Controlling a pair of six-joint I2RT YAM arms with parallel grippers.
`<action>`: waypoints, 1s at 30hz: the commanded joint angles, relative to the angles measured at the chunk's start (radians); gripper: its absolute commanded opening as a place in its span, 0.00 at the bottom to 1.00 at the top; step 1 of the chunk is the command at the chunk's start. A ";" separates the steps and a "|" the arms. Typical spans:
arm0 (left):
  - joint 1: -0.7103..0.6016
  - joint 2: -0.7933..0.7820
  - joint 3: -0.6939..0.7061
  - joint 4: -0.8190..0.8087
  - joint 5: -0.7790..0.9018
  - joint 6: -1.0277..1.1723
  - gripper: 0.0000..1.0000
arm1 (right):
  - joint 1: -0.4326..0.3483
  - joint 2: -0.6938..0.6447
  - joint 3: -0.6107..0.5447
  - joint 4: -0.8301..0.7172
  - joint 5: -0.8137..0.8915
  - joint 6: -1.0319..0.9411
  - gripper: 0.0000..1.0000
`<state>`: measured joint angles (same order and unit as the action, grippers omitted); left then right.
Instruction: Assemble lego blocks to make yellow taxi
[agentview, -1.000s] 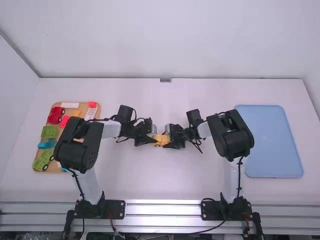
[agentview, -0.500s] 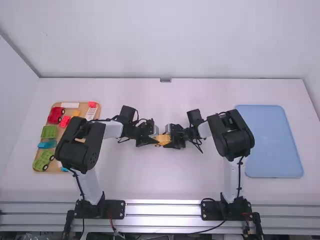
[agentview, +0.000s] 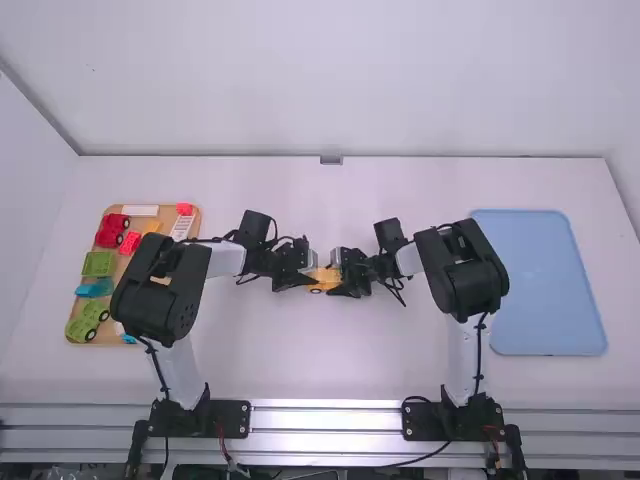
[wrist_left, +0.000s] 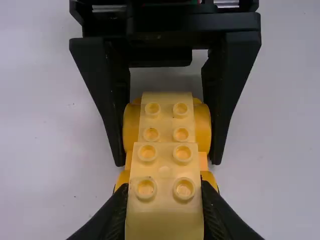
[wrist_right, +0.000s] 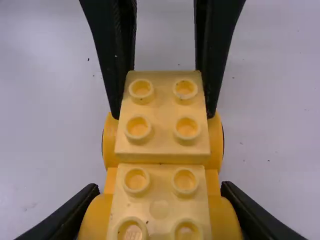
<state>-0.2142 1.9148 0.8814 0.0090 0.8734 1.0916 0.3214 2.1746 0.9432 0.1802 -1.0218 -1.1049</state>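
Taxi (agentview: 322, 286) is nearing completion between grippers: left gripper (wrist_right: 163, 114) is pinching upper yellow block (wrist_right: 161, 111), right gripper (wrist_left: 167, 161) clamping wheeled base (wrist_right: 160, 192). Block is sitting atop (can't tell how firmly); final pressing, then release, are probably remaining.

Bent inward, face to face

The white-linked, black-jointed left arm (agentview: 156, 300) bends inward from its base, level with its matching right arm (agentview: 462, 270). The black two-finger left gripper (agentview: 312, 273) points toward the black two-finger right gripper (agentview: 335, 278), close by. Each is clamped, its fingers (wrist_left: 111, 215) held somewhat apart; the right pair stands wider.
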 joint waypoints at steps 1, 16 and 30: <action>-0.008 0.021 -0.006 -0.008 -0.002 -0.003 0.08 | 0.000 0.014 -0.001 -0.009 0.024 0.000 0.52; -0.008 0.021 -0.005 -0.006 0.009 -0.003 0.45 | 0.000 0.014 -0.001 -0.009 0.024 0.001 0.53; 0.051 -0.060 0.012 -0.055 0.115 -0.003 0.04 | 0.000 0.014 -0.001 -0.009 0.024 0.001 0.53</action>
<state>-0.1703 1.8843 0.8837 -0.0334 0.9607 1.0893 0.3214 2.1746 0.9432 0.1795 -1.0225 -1.1061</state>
